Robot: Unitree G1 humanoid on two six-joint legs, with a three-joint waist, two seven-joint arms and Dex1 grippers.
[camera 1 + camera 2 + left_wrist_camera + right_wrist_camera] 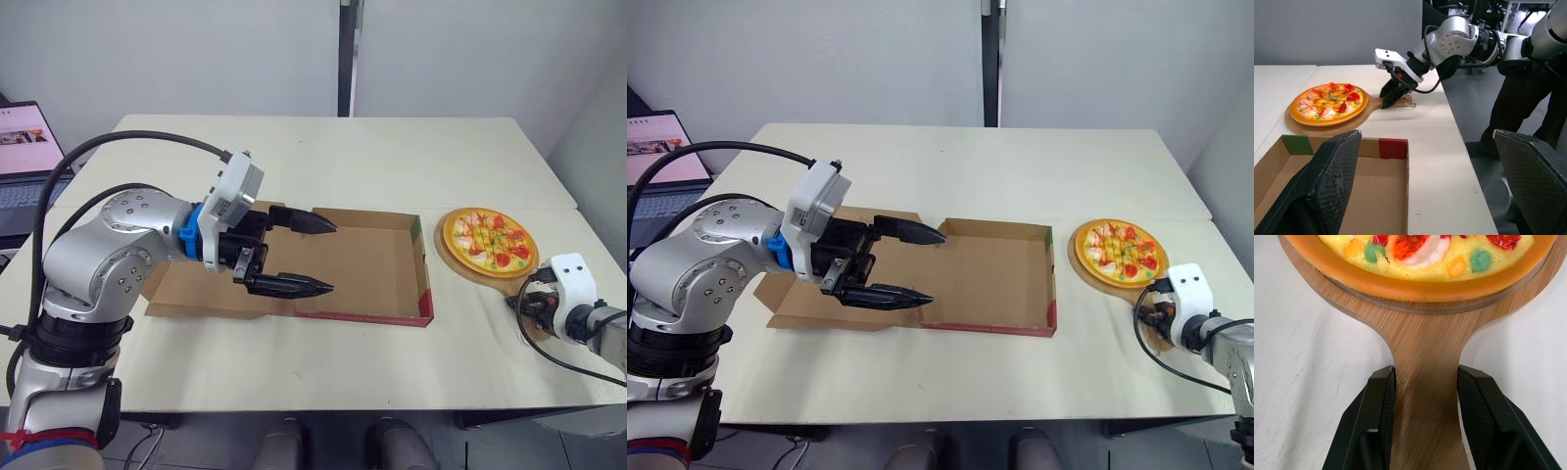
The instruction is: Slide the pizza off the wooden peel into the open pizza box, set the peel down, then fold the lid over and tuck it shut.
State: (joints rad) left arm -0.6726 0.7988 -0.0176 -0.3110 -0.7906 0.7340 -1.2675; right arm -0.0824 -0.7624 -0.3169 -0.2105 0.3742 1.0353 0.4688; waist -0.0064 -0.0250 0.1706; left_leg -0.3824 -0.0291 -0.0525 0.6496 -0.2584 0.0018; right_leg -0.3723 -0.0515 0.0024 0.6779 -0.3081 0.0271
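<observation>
the round, orange-rimmed pizza (488, 238) lies flat on the wooden peel (1425, 357).

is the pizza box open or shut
Open: the pizza box has its lid spread flat beside it, and its bare cardboard floor shows.

Head pair looks down on the table (392, 157); both wrist cameras face the peel (1425, 362), right closest.

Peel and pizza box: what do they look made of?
The peel looks like bamboo or light wood, matte, with fine straight grain running along the handle. The pizza box looks like plain brown cardboard, dull and unglossed, with red and green print on its walls.
</observation>
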